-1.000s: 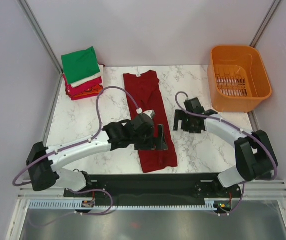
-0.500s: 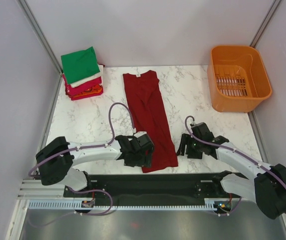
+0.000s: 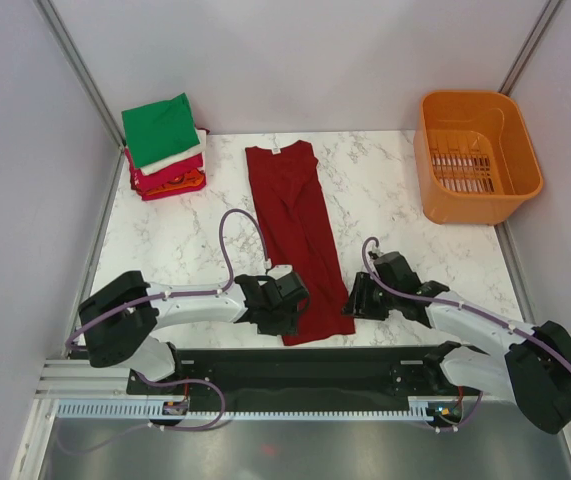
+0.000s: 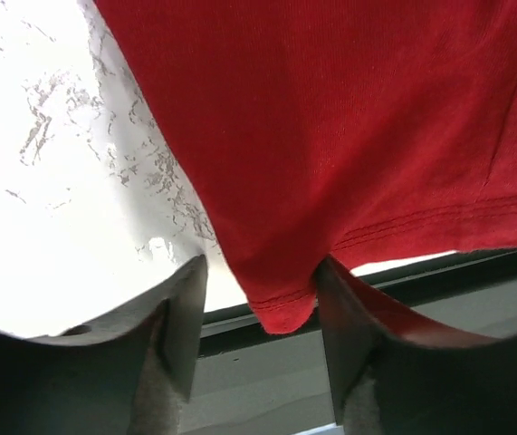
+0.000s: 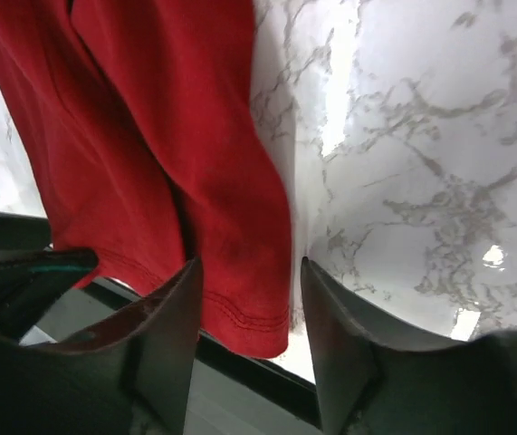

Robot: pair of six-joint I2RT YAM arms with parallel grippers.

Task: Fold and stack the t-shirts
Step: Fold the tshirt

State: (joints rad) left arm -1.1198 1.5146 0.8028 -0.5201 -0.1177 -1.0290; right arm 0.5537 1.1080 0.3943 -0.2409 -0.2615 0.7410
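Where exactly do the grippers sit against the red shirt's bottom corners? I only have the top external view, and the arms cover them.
Observer: The left wrist view shows the left gripper open, with the near-left hem corner of the dark red t-shirt lying between its fingers.
Operator: And the right one?
Observer: The right wrist view shows the right gripper open too, straddling the other hem corner. The cloth there lies doubled in a lengthwise fold.
Operator: How close is the hem to the table edge?
Observer: Both corners reach the near edge of the marble table. The left one looks to poke just past it.
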